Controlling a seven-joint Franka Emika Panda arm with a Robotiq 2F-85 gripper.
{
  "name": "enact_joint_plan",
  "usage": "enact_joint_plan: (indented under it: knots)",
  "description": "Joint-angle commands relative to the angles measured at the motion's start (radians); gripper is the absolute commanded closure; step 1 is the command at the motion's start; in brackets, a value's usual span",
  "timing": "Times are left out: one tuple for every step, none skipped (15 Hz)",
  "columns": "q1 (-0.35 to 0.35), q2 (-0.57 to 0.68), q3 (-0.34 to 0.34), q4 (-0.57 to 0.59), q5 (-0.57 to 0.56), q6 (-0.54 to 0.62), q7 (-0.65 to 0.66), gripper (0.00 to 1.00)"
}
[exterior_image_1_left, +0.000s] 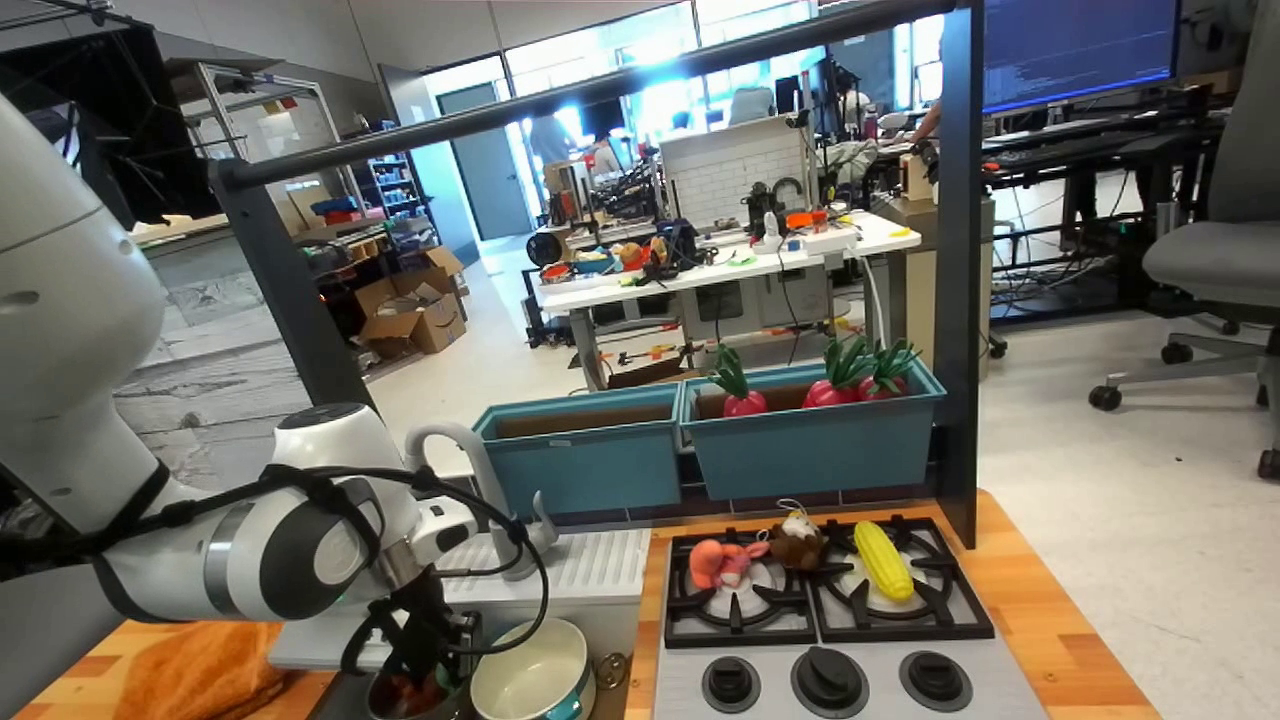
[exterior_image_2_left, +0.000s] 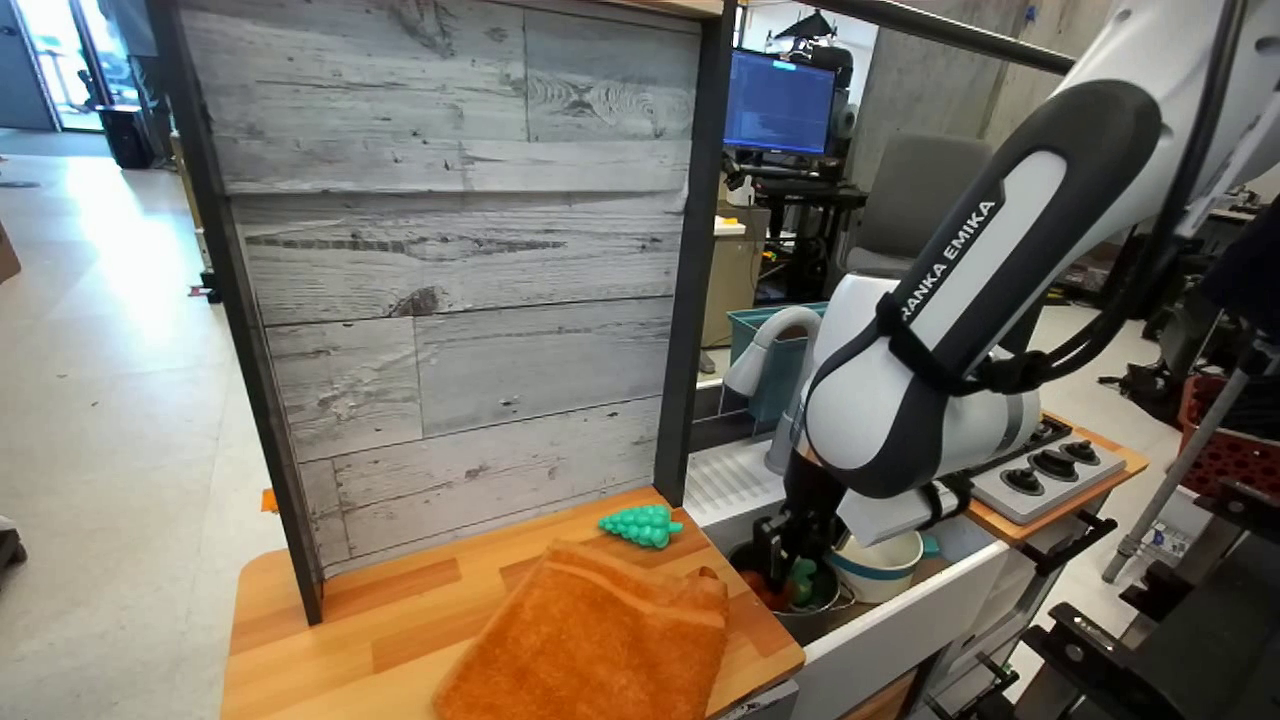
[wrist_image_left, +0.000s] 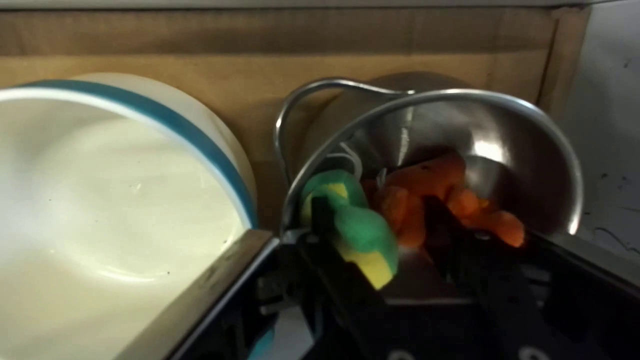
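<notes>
My gripper (wrist_image_left: 377, 212) points down into a shiny metal pot (wrist_image_left: 542, 117) in the sink. Its two black fingers are apart. A green and yellow soft toy (wrist_image_left: 367, 230) lies in the pot under and beside the finger on the image's left in the wrist view. An orange soft toy (wrist_image_left: 425, 177) lies between and beyond the fingertips. Contact with either toy cannot be told. In an exterior view the gripper (exterior_image_2_left: 790, 545) is over the pot, with the green toy (exterior_image_2_left: 803, 580) beside it. A cream pot with a blue band (wrist_image_left: 190, 125) stands beside the metal pot.
A faucet (exterior_image_1_left: 485, 480) rises behind the sink. An orange towel (exterior_image_2_left: 600, 640) and a green toy (exterior_image_2_left: 640, 525) lie on the wooden counter. The stove (exterior_image_1_left: 740, 670) holds a yellow corn (exterior_image_1_left: 884, 562), a pink toy (exterior_image_1_left: 722, 563) and a brown toy (exterior_image_1_left: 798, 545). Teal planters (exterior_image_1_left: 590, 465) stand behind.
</notes>
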Motion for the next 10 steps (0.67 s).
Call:
enact_joint_plan:
  knots:
    - [0.008,0.012,-0.012,0.023,-0.025,-0.019,0.021,0.82]
    - [0.005,0.004,-0.008,0.012,-0.025,-0.015,0.017,0.89]
    - [0.002,-0.009,-0.005,-0.005,-0.027,-0.004,0.011,0.97]
    - [0.0,-0.021,-0.003,-0.021,-0.028,0.003,0.008,0.99]
    - [-0.001,-0.041,-0.003,-0.048,-0.031,0.02,0.002,1.0]
    - [-0.003,-0.065,-0.003,-0.079,-0.034,0.027,-0.006,0.96]
    - [-0.003,-0.095,-0.007,-0.118,-0.038,0.041,-0.011,0.99]
    - [-0.012,-0.132,-0.004,-0.164,-0.04,0.051,-0.021,0.97]
    - [-0.036,-0.18,0.008,-0.226,-0.044,0.064,-0.044,0.97]
    - [-0.052,-0.222,0.014,-0.282,-0.045,0.091,-0.059,0.97]
